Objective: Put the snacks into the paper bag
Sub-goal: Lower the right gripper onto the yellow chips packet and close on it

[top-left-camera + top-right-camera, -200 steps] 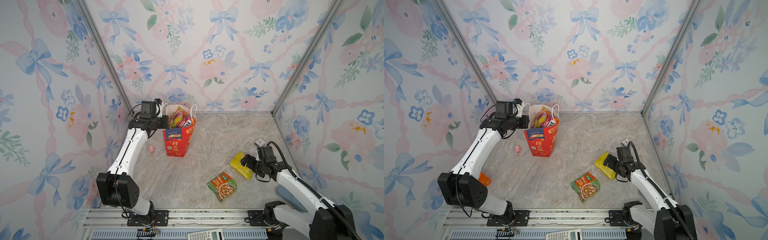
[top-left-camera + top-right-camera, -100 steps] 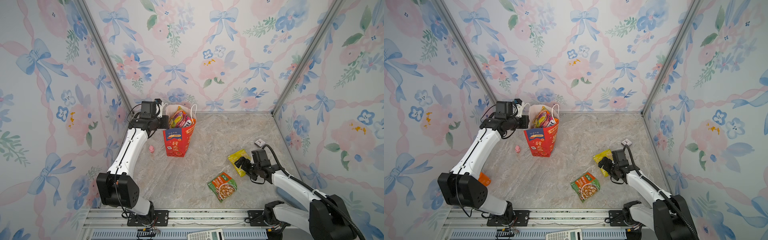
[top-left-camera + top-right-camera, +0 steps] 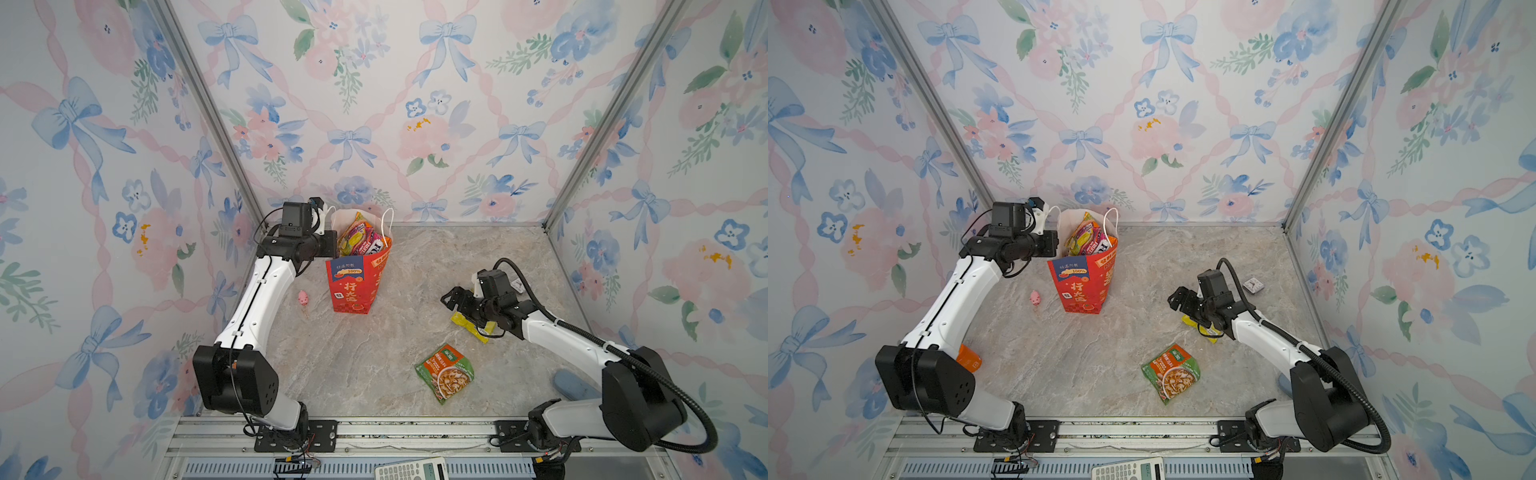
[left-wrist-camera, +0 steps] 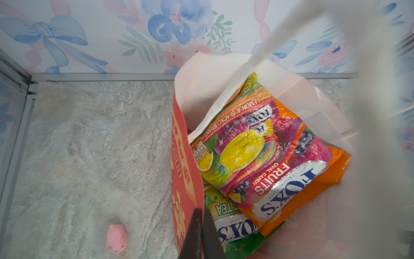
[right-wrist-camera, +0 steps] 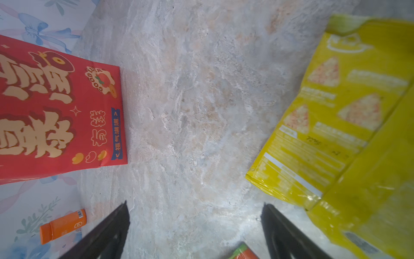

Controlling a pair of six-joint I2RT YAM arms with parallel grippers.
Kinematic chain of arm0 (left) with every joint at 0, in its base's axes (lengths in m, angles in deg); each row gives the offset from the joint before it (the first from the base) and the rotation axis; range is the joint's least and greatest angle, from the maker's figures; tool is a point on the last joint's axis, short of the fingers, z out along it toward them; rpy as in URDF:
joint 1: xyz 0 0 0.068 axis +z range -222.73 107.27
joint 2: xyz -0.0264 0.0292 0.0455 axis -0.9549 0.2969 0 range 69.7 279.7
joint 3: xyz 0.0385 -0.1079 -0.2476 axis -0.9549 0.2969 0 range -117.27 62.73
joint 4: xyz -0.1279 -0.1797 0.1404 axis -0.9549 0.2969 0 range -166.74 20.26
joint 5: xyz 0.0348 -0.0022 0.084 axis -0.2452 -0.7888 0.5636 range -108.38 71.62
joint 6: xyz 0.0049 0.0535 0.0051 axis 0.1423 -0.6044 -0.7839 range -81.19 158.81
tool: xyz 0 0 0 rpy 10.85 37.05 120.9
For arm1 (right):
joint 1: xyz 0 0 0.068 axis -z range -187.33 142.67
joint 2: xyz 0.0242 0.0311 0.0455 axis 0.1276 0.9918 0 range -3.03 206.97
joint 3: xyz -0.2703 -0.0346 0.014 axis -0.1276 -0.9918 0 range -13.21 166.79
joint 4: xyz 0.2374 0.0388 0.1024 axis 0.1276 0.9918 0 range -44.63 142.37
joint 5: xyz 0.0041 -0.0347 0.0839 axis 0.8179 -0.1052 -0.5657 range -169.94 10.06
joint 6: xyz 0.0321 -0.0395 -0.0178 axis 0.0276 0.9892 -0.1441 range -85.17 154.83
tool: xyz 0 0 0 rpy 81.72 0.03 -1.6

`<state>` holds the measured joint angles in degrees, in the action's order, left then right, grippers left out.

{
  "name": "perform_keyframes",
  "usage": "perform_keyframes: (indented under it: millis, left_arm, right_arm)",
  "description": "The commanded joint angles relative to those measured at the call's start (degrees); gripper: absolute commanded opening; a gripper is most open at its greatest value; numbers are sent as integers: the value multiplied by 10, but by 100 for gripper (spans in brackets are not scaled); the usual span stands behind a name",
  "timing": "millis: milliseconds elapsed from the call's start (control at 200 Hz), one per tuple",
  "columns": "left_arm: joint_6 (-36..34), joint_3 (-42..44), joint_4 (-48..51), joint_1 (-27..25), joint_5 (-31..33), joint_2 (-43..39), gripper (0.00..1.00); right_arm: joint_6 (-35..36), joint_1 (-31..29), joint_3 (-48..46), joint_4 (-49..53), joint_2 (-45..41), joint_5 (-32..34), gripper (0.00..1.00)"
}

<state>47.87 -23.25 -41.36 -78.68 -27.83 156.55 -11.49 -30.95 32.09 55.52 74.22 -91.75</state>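
Right gripper (image 3: 451, 299) has swung across the yellow packet (image 3: 461, 322), jaws wide and empty. That packet now lies just behind its fingertips, under the wrist. Left gripper (image 4: 199, 222) unchanged, pinched shut on the paper bag (image 3: 353, 286) rim. Bag stands well ahead of the right jaws, FOX'S packets (image 4: 257, 157) poking out. Risk: closing here grabs air, or glossy film skids on the smooth marble-look tabletop (image 3: 365, 357). Floral-papered walls (image 3: 374, 104) close in on three sides.
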Motion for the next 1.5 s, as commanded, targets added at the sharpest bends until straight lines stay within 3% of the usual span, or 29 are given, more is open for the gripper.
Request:
perform_keyframes:
  millis: [0,315,480,1005,1495]
  left_arm:
    - [-9,7,-3,1,-6,4,0]
    - [-9,8,-2,1,-6,6,0]
    - [-8,7,-2,1,-6,7,0]
    - [-10,8,-2,1,-3,6,0]
    - [-10,8,-2,1,0,4,0]
  right_arm:
    - [34,36,-13,60,-40,13,90]
    - [63,173,-94,94,-112,-10,88]
    - [67,213,-120,61,-94,-37,77]
    - [55,218,-128,-37,9,-56,54]
    - [62,204,-118,-58,43,-48,14]
